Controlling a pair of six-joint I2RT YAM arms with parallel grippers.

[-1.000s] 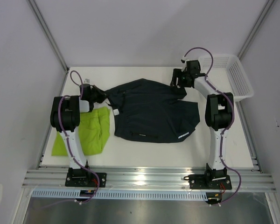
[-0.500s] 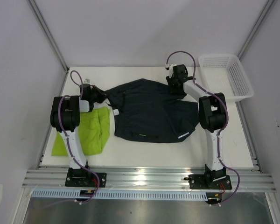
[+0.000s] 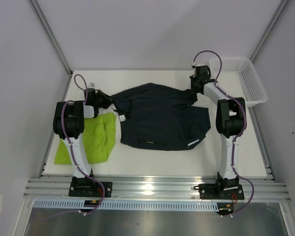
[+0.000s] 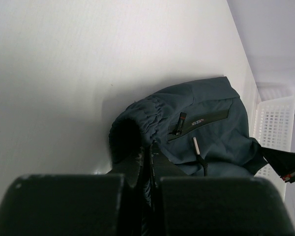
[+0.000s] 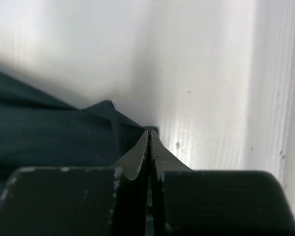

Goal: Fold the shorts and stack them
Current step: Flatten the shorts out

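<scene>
The dark navy shorts (image 3: 160,118) lie spread across the middle of the table, with their drawstring and zip pocket in the left wrist view (image 4: 211,123). At their far left corner my left gripper (image 3: 108,101) (image 4: 150,153) is shut on the gathered waistband, fabric pinched between its fingers. My right gripper (image 3: 193,91) (image 5: 149,135) is shut at the shorts' far right corner, and a tip of the dark cloth (image 5: 64,132) shows at its fingertips. The lime green shorts (image 3: 96,137) lie folded at the near left, partly under the left arm.
A white mesh basket (image 3: 246,78) (image 4: 278,123) stands at the back right, just right of the right wrist. Metal frame rails run along the table's left and right edges and along its near edge by the arm bases.
My right gripper swung left over the shorts, then came back to their far right corner and closed from wide open to shut. The left arm and the green shorts stayed put.
</scene>
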